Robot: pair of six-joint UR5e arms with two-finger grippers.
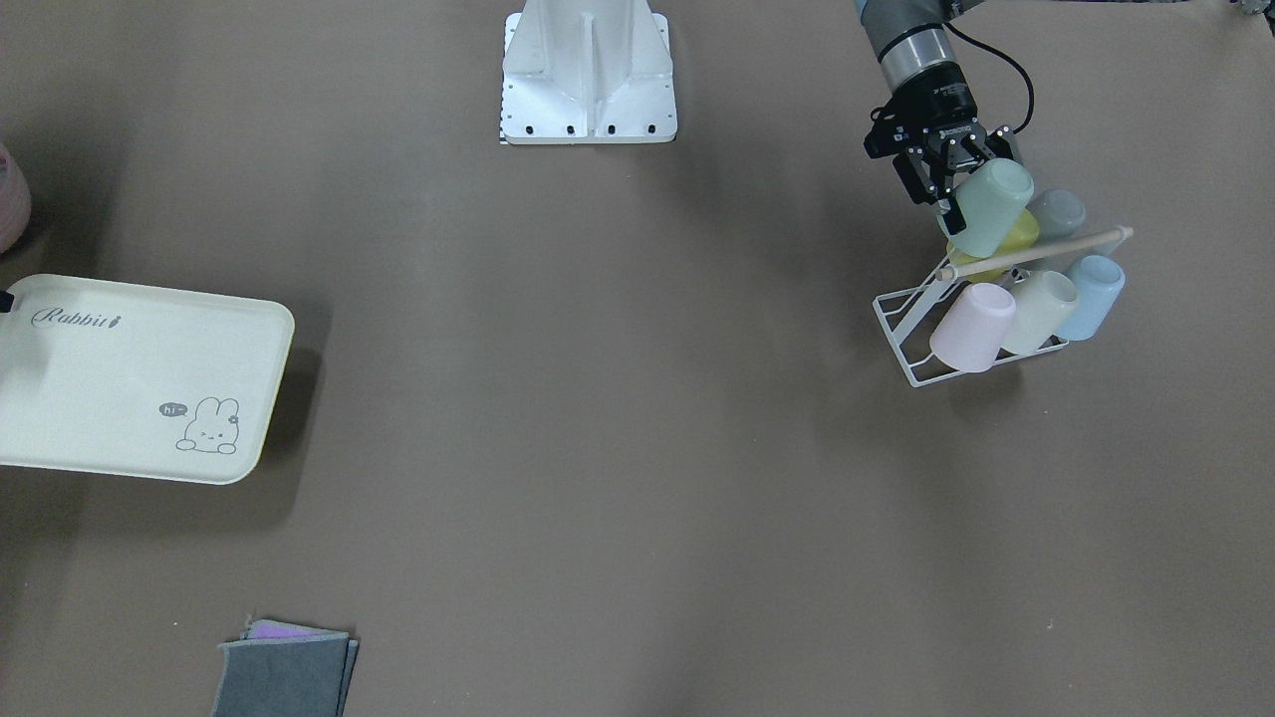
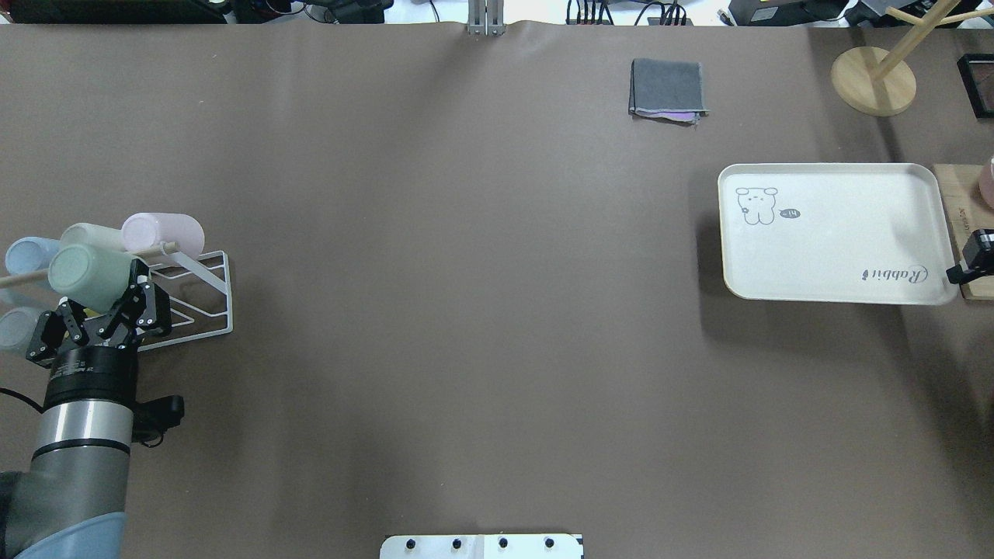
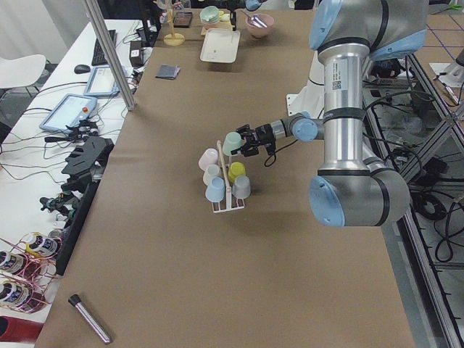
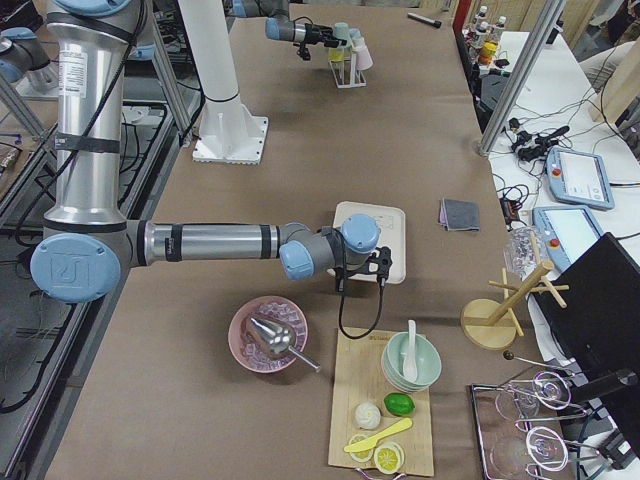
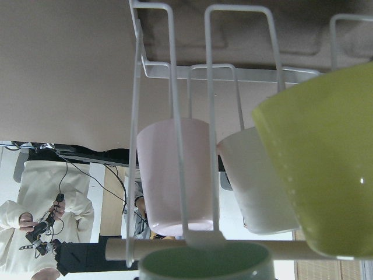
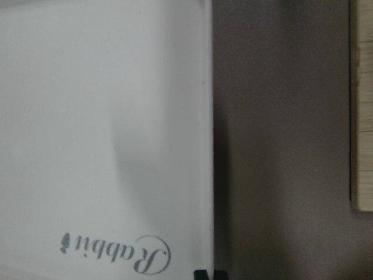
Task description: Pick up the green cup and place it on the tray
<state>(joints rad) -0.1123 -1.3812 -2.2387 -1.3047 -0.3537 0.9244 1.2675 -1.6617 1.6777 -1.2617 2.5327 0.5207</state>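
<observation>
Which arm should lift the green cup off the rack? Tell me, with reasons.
Left. The left gripper is at the green cup on the rack. The right gripper sits far across the table, beside the tray.

Table [image 2: 466, 326] with tray [image 2: 846, 241], rack [image 2: 228, 299], cloths [image 2: 668, 87]

The green cup [image 1: 991, 209] in the left gripper [image 1: 971, 181] looked like smooth, matt plastic. Just beyond the gripper, the rack [image 1: 893, 339] was thin white-coated metal wire, and its rod [image 1: 1036, 251] was bare pale wood. The table cover [image 1: 637, 448] beneath was matt brown. Far across from it, the tray [image 1: 120, 378] looked smooth and faintly satin, and the cloth [image 1: 284, 677] was grey fabric.
</observation>
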